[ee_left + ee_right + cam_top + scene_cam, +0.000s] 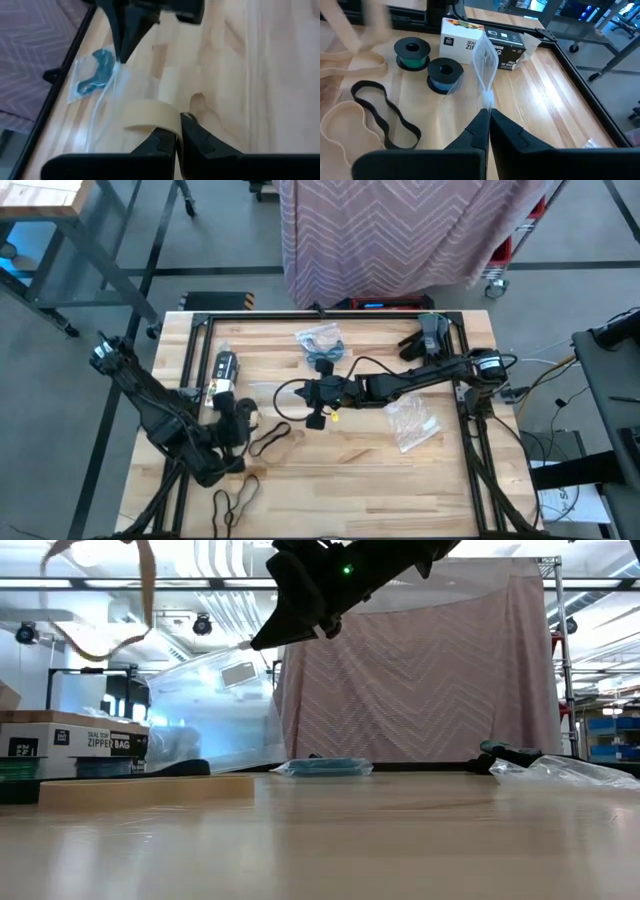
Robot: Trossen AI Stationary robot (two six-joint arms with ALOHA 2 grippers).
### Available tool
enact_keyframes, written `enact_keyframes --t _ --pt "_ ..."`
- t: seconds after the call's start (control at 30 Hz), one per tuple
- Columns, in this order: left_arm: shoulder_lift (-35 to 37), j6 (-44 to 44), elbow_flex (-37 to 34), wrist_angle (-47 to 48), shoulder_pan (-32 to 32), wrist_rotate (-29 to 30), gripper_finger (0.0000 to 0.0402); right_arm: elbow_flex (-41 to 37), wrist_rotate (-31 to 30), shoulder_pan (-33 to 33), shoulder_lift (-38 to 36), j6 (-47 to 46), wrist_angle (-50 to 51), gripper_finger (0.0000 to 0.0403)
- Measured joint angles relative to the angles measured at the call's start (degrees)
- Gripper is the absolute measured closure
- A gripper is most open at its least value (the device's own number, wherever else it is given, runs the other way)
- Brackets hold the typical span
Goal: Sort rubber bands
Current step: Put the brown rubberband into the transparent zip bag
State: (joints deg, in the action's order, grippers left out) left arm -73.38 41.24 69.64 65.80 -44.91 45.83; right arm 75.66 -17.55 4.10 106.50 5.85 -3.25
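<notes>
I see the left pincer (178,131) clamped shut on a tan rubber band (150,113), lifted above the counter (350,470) on its left side. The right pincer (487,116) is closed on a clear plastic bag (485,65) (held mid-counter, off the surface). A black rubber band (382,117) and another tan band (342,127) lie flat, touching.

Lab: framed workbench (300,470), curtain (400,230)
</notes>
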Motion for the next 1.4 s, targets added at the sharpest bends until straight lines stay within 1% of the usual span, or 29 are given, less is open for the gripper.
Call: enact_keyframes --t 0.07,0.17,0.27,0.33,0.43,0.5,0.57,0.7,0.77,0.87,1.0,1.13,1.23,1.4 --pt "0.56 -3.51 0.13 -0.12 0.64 -2.55 0.0401 0.0 0.2 0.12 0.0 0.96 0.01 0.0403" --pt "1.56 -11.1 2.15 -0.19 2.12 -7.98 0.0401 0.0 2.98 0.22 0.0 2.88 0.04 0.0403" --pt "3.7 -18.68 4.46 -0.13 4.27 -9.59 0.0402 0.0 5.67 0.39 0.0 4.75 0.03 0.0403" --pt "5.26 -22.89 5.57 -0.12 6.0 -10.91 0.0402 0.0 6.26 0.52 -0.02 5.54 0.01 0.0403" --pt "7.89 -26.24 6.45 -0.3 9.3 -13.01 0.0402 0.0 6.23 0.54 -0.2 5.88 0.06 0.0403" --pt "9.62 -28.03 6.42 -0.93 11.53 -14.94 0.0402 0.0 6.21 0.63 -0.5 5.88 0.0 0.0403" --pt "10.96 -31.23 5.47 -3.49 13.48 -17.33 0.0402 0.0 6.45 0.65 -0.9 5.84 0.0 0.0403" --pt "11.62 -42.65 3.73 -7.74 15.82 -21.48 0.0401 0.0 7.55 0.66 -1.77 4.95 0.0 0.0403" --pt "10.89 -46.84 3.55 -8.4 16.56 -21.58 0.0401 0.0 8.81 0.66 -1.98 3.99 -0.02 0.0403" --pt "9.61 -49.08 3.55 -10.41 17.82 -22.5 0.0401 0.01 11.87 0.66 -2.14 2.79 0.03 0.0403" --pt "8.32 -49.72 3.77 -11.19 18.81 -25.67 0.0401 0.02 12.07 0.66 -2.21 2.69 0.02 0.0403" --pt "7.42 -50.04 3.77 -10.97 19.31 -25.99 0.0401 0.02 12.43 0.66 -2.21 2.69 0.02 0.0403" --pt "7.21 -52.43 3.77 -10.97 19.34 -26.18 0.0401 0.02 15.0 0.64 -2.21 2.69 0.02 0.0403" --pt "7.08 -53.04 3.82 -11.45 20.35 -27.6 0.0401 0.02 15.25 0.68 -2.21 2.55 0.01 0.0403"
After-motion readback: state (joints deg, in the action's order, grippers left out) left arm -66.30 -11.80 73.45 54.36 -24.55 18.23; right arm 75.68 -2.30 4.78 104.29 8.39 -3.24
